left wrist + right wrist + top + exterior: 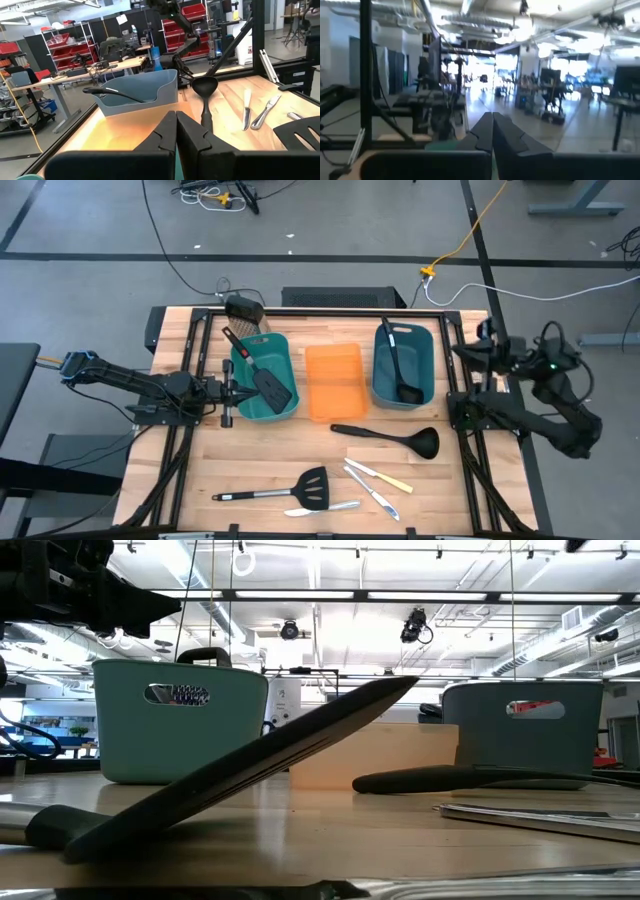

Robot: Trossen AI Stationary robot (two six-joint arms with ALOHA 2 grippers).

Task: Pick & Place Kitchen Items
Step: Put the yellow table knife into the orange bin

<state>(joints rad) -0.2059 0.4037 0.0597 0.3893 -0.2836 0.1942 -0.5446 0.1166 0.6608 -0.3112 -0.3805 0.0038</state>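
At the left middle of the high view, the left pincer (pixel 228 393) is hovering beside the left teal bin (pixel 252 412), fingers pressed together on nothing, the bin holding one slotted spatula (pixel 262 374). The nearest loose item, I judge, is the second slotted spatula (pixel 282 490) in the lower centre of the worktop (pixel 200 465), well apart from that pincer, its long axis running left to right with the handle pointing left. The loose ladle (pixel 390 437) is lying nearer the right pincer (pixel 478 352), which is moving closed and empty at the upper right edge.
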